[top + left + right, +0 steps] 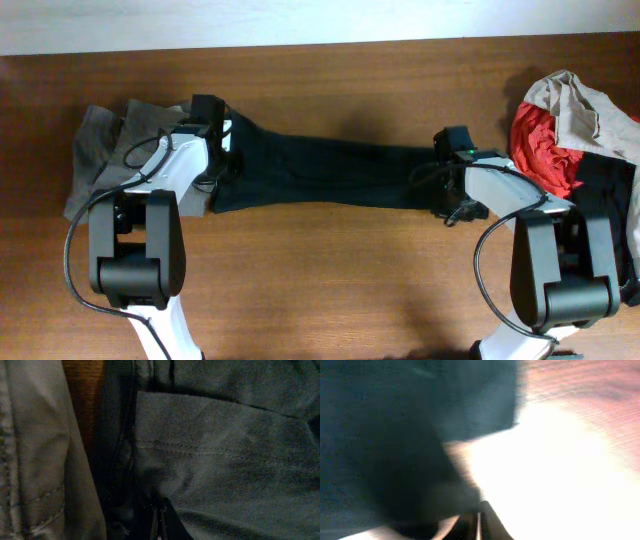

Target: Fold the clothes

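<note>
black t-shirt fabric shows in my wrist views, stretched across the table between my left claw and right claw, both pinched shut on its ends, so uneven pulling could slip a hem free.

We see a dark brown wooden table with its grain running left to right. A black T-shirt stretches in a long band across its middle, and we cannot tell whether all of it rests flat. At the left end lie grey trousers, crumpled, just beside the shirt. The left wrist view shows a narrow strip of bare wood between the two. At the right edge sits a heap with a beige piece on top, a red piece under it and a black piece nearest us.
</note>
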`<state>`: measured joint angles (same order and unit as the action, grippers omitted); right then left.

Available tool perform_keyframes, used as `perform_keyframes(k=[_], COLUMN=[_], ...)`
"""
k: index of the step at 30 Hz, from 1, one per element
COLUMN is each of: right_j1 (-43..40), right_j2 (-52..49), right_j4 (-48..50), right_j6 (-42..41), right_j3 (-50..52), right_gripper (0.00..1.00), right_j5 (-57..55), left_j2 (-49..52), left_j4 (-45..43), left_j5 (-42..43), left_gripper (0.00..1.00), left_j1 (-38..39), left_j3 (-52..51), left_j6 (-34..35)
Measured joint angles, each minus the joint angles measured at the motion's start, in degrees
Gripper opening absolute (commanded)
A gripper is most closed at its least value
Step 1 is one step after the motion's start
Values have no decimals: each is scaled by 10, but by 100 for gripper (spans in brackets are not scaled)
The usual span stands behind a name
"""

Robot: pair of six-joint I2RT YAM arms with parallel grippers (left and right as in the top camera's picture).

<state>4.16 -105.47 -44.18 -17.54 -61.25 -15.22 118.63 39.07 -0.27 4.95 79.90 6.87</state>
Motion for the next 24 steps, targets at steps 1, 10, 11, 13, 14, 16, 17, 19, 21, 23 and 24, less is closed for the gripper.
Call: perform_keyframes(k=[1, 10, 11, 13, 14, 16, 17, 19, 21, 23, 24], right_j1=[-1, -1, -1, -1, -1, -1, -1, -7, -19, -47, -62], right_j2=[-1, -9, -9, -9, -9, -9, -9, -9, -10, -16, -21], right_j4=[-11, -120, -125, -140, -144, -150, -150, -144, -134, -125, -122], right_j6=[-1, 31, 33, 41, 43, 48, 49, 51, 52, 54, 56], right_j3=[-3, -164, -178, -207, -214, -215, -213, -209, -206, -204, -204], right_gripper=[4, 6, 18, 41, 51, 67, 69, 73, 79, 82, 82], right_j5=[-16, -102, -102, -87, -75, -38, -14, 35, 88, 148, 173], left_j2=[0, 0, 0, 0, 0, 0, 0, 0, 0, 0, 0], left_j4=[0, 1, 1, 1, 1, 1, 1, 1, 2, 2, 2], left_j5=[0, 0, 0, 0, 0, 0, 0, 0, 0, 2, 3], left_gripper=[4, 4, 4, 4, 4, 5, 5, 5, 5, 8, 9], left_j1=[0, 0, 0, 0, 0, 0, 0, 0, 0, 0, 0], left_j3=[0, 0, 0, 0, 0, 0, 0, 0, 0, 0, 0], left_j6=[0, 0, 0, 0, 0, 0, 0, -2, -2, -2, -3])
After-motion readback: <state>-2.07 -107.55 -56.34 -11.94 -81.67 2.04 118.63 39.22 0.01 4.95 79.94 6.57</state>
